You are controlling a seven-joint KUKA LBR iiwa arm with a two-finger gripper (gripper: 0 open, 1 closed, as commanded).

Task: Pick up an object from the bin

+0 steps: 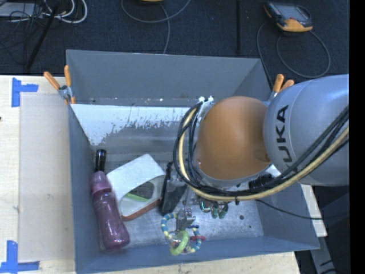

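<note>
Bead ring [181, 238], bumpy and many-coloured, lay at the front middle of the grey metal bin [159, 84], not picked up yet. At the left lay a smooth purple bottle [108, 213], then a curved, hollow white piece [134, 173]. The fingers [185, 219] hung right over the ring; open or closed, I could not tell.
</note>
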